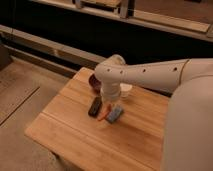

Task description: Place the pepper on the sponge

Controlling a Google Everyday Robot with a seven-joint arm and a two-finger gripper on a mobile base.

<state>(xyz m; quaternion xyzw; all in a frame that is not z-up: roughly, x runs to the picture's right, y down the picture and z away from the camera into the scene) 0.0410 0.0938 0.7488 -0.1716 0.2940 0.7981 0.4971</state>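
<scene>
While the arm reaches across from the right, wrist turned down, the pincer (108, 101) is at the pepper (103, 114); I cannot tell whether it is wide or narrow. The pepper is just beside the sponge (115, 114).

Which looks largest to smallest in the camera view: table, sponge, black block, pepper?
1. the table
2. the sponge and the black block: about alike, so unranked
3. the pepper, the slimmest
The tool is at the pepper, between block and sponge.
</scene>
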